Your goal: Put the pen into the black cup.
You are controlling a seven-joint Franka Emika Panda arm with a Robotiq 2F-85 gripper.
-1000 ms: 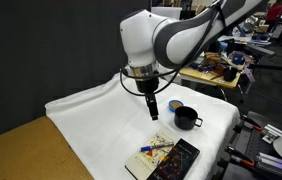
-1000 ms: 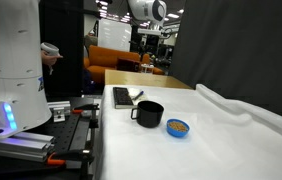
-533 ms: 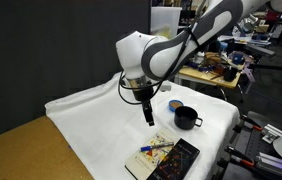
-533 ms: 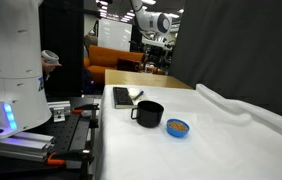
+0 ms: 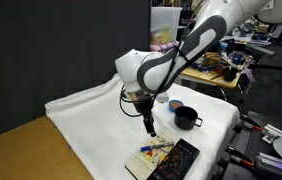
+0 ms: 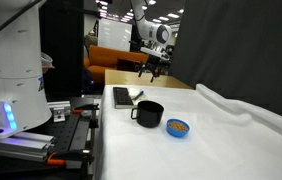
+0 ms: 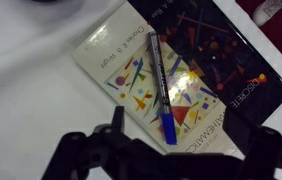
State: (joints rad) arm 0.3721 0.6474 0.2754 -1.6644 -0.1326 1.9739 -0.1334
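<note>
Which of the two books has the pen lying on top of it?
The thin dark blue pen lies on the pale book with colourful shapes on its cover. The black book with red dots sits right beside that one, and its cover is dark.

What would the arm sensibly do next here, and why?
Probably lower straight down toward the pen: the gripper hovers open above it, and the pen lies flat on the book, not yet grasped. The black cup stands apart on the cloth.
</note>
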